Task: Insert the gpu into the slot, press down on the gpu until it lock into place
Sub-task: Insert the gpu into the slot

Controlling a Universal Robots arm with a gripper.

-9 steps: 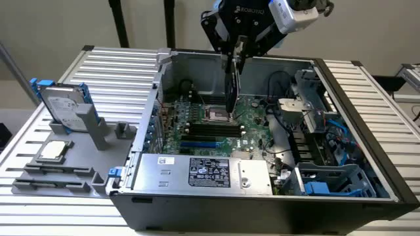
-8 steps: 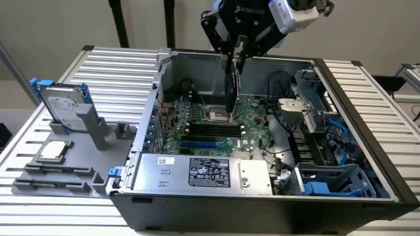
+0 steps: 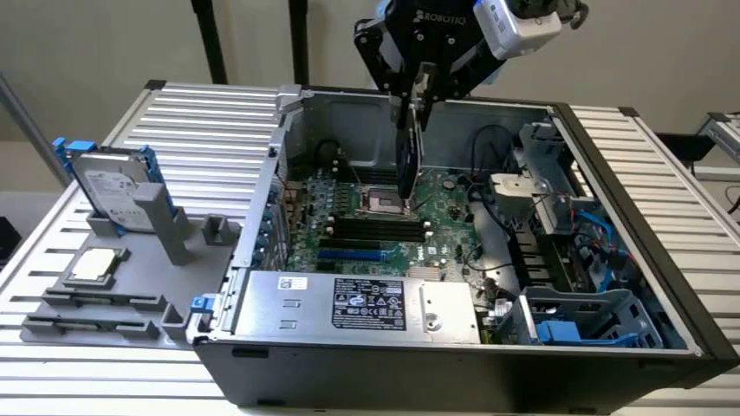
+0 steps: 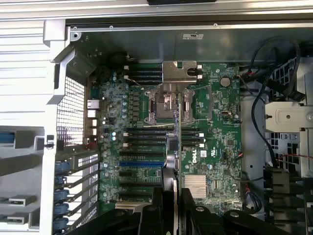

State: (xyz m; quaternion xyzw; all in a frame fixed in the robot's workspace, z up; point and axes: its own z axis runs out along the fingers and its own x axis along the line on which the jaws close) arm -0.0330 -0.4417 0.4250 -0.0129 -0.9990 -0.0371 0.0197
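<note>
My gripper [image 3: 418, 85] is shut on the gpu [image 3: 407, 147], a thin black card that hangs edge-on and upright over the open computer case. The card's lower end is above the motherboard [image 3: 445, 227], near the CPU socket [image 3: 386, 204]. In the wrist view the gpu [image 4: 178, 142] shows as a narrow vertical edge between my fingers [image 4: 157, 208], crossing the memory slots. The blue expansion slot [image 4: 139, 163] lies to one side of that edge, apart from it; in the exterior view this blue slot [image 3: 350, 256] is nearer the front than the card.
A grey labelled power-supply box [image 3: 359, 303] fills the case's front left. Black cables [image 3: 491, 204] and a drive cage [image 3: 578, 316] crowd the exterior view's right. Outside the case, on the left, a grey fixture [image 3: 173, 230] holds a silver hard drive with blue rails [image 3: 113, 186] and a chip [image 3: 95, 264].
</note>
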